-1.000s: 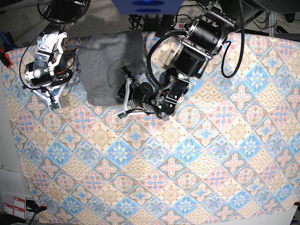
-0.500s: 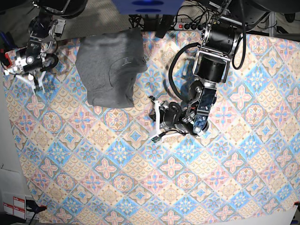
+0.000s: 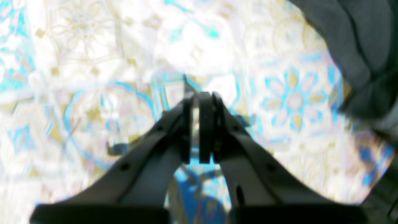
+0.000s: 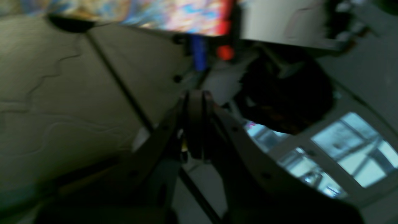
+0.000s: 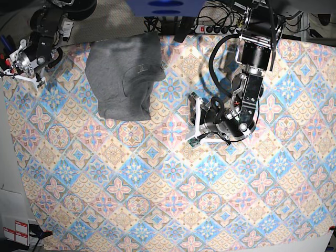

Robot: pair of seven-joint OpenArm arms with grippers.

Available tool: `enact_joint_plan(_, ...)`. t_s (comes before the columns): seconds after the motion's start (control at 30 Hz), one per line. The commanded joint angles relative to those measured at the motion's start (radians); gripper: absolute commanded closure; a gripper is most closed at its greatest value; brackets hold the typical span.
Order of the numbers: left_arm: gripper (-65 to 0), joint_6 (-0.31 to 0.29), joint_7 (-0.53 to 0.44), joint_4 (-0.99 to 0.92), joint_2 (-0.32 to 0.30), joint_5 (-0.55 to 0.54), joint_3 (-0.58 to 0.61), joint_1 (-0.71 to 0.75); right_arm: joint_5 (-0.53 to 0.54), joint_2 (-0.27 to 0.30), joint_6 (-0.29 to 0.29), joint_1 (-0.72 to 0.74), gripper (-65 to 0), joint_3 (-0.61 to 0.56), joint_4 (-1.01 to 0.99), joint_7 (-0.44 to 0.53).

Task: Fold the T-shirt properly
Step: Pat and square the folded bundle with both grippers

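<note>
Lying folded, the T-shirt sits well apart from both empty pincers.

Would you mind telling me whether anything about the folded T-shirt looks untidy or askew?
The T-shirt lies folded but slightly lopsided: its right edge bulges out near the collar and the bundle narrows toward the bottom, instead of forming a neat rectangle. Nothing else stands out.

base cam looks straight down on the whole tablecloth. my left wrist cam sits close above that same cloth, t-shirt at its edge. right wrist cam points off the table, all blurry.
</note>
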Motion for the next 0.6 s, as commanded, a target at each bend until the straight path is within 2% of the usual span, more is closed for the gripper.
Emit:
enact_joint_plan(0.0, -3.1, 0.005, -0.003, 0.039, -0.005, -0.005, -0.005, -0.014, -0.024, 0.004, -0.004, -0.017, -0.1, -0.009, 0.018, -0.008)
enact_joint_plan(0.1, -3.1, 0.005, 0.008, 0.053, -0.032, -0.013, -0.005, 0.001, -0.05, 0.006, -0.004, -0.079, -0.2, -0.101, 0.021, -0.008)
enact_joint_plan(0.2, -3.1, 0.005, 0.005, 0.053, -0.04, -0.008, -0.006, 0.027, -0.128, -0.003, -0.004, -0.082, -0.2, -0.159, 0.022, -0.008)
enact_joint_plan(0.57, -3.1, 0.005, 0.005, 0.053, -0.04, -0.007, -0.006, 0.112, -0.133, -0.046, -0.004, 0.013, -0.2, -0.389, 0.015, -0.008)
